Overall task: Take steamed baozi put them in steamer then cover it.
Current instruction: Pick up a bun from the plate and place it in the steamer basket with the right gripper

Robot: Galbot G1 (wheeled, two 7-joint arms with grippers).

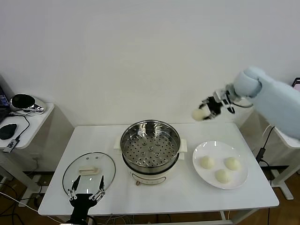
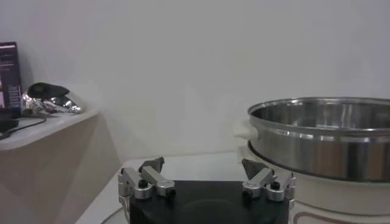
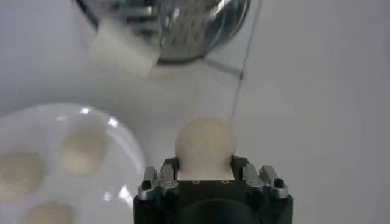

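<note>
Head view: right gripper [image 1: 205, 112] raised beyond the table [image 1: 56, 154], clamped on one baozi [image 1: 198, 114] past the steamer [image 1: 150, 149]; three on the plate [image 1: 236, 178]; left gripper [image 1: 86, 193] spread wide, holding nothing, by the lid [image 1: 89, 171]. Left wrist: fingers [image 2: 149, 178] apart beside the steamer [image 2: 317, 137]. Right wrist: baozi [image 3: 206, 141] pinched above plate [image 3: 125, 152] and steamer [image 3: 177, 24].

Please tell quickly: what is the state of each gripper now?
Left gripper: open, empty, over the glass lid.
Right gripper: closed on one baozi, raised above the table.
</note>
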